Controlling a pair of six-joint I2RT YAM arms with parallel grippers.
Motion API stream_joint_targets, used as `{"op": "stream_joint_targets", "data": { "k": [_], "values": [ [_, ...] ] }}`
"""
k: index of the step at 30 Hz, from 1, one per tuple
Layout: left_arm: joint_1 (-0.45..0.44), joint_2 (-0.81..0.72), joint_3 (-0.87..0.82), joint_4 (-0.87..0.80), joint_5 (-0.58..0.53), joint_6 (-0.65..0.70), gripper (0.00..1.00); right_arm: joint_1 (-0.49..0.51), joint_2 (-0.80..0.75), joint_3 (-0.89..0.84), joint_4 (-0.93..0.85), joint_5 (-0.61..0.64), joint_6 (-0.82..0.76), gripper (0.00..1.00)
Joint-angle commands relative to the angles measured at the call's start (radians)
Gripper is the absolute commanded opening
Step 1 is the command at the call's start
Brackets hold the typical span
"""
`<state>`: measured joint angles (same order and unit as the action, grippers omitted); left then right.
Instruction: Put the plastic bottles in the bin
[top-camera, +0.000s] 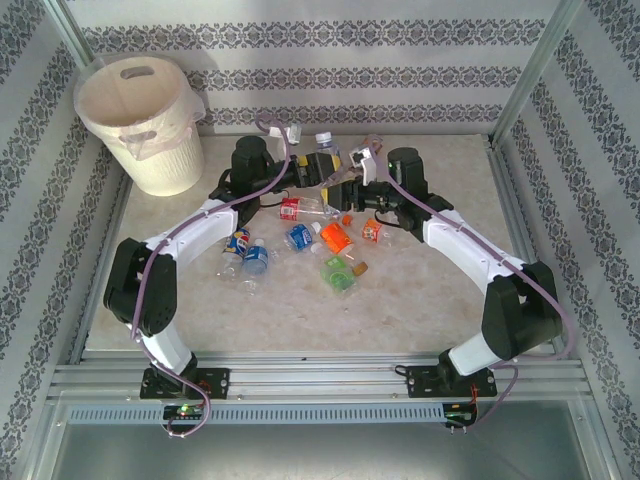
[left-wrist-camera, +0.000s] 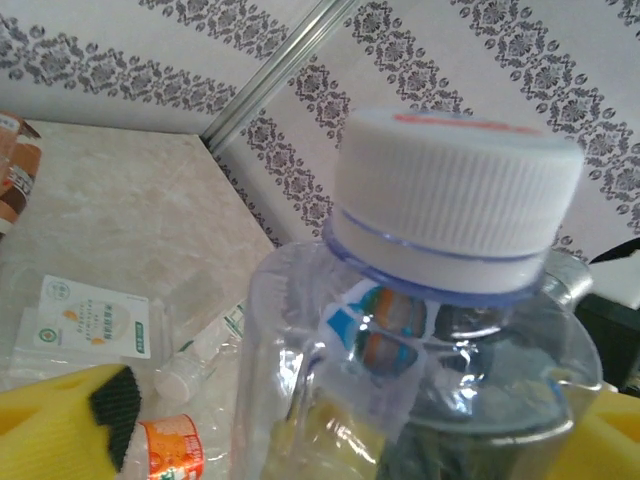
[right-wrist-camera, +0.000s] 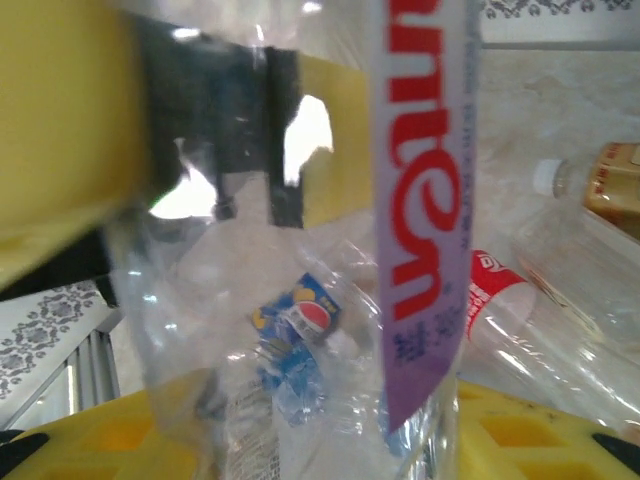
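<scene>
My left claw (left-wrist-camera: 330, 445) is closing on a white-capped bottle (left-wrist-camera: 430, 300) above the surface (left-wrist-camera: 120, 220). My right claw (right-wrist-camera: 330, 440) grips the same bottle.

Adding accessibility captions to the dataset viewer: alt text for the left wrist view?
Close-up of a clear plastic bottle, cap up, with a white ribbed cap, between yellow fingers at the lower corners; whether they grip it cannot be told. Behind it, an orange-labelled bottle and others lie on a beige table before patterned wallpaper.

Blue bottle label (right-wrist-camera: 297, 322), probably Pepsi logo
</scene>
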<state>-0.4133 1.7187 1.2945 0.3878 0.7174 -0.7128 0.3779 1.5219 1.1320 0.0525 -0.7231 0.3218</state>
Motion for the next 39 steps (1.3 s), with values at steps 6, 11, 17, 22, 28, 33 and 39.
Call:
{"op": "stream_joint_targets", "data": {
  "k": [6, 11, 17, 22, 28, 33, 39],
  "values": [
    [-0.013, 0.02, 0.03, 0.015, 0.053, -0.013, 0.64, 0.024, 0.023, 0.072, -0.051, -0.056, -0.053, 0.54],
    [-0.012, 0.005, 0.021, -0.001, 0.023, -0.006, 0.52, 0.021, 0.014, 0.074, -0.055, -0.047, -0.05, 0.61],
    [0.007, -0.037, 0.024, -0.093, -0.112, 0.045, 0.53, 0.009, -0.028, 0.073, -0.087, 0.007, -0.083, 0.92],
    [0.042, -0.104, 0.075, -0.303, -0.362, 0.196, 0.5, -0.021, -0.125, 0.032, -0.087, 0.166, -0.081, 0.98],
    [0.087, -0.197, 0.162, -0.447, -0.887, 0.448, 0.51, -0.068, -0.242, -0.056, -0.028, 0.442, 0.019, 0.98],
    [0.178, -0.217, 0.172, -0.313, -1.165, 0.514, 0.5, -0.098, -0.303, -0.148, 0.046, 0.579, 0.106, 0.98],
    [0.352, -0.186, 0.236, -0.161, -1.151, 0.495, 0.5, -0.111, -0.342, -0.199, 0.04, 0.634, 0.147, 0.98]
  ]
}}
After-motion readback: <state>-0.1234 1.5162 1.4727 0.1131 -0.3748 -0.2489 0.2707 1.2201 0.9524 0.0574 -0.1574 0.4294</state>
